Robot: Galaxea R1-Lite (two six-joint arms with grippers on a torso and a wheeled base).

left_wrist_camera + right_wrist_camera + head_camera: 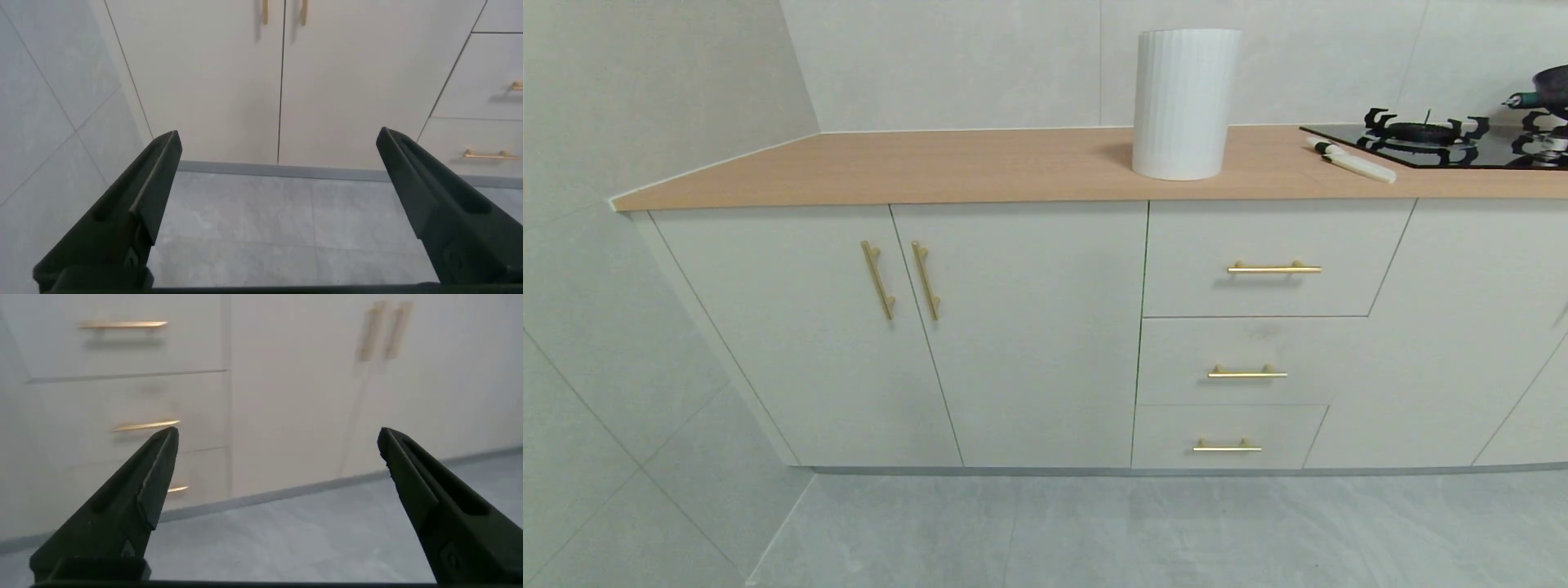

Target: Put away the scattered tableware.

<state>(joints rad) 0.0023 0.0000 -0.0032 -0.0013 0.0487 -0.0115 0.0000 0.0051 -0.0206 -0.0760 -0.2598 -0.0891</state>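
Two long white utensils (1352,162), one with a dark end, lie on the wooden countertop (931,167) beside the stove. A tall white ribbed holder (1183,102) stands upright on the counter to their left. My left gripper (278,140) is open and holds nothing; it hangs low over the floor, facing the double cabinet doors (282,73). My right gripper (278,439) is also open with nothing between its fingers, facing the drawer stack (122,376) and the cabinet doors beside it.
A black gas stove (1445,143) with pan supports sits at the counter's right end, with a dark pan (1547,86) on it. Below are two doors with gold handles (900,278) and three drawers (1270,265). Tiled wall closes the left side; grey floor (1143,531) lies in front.
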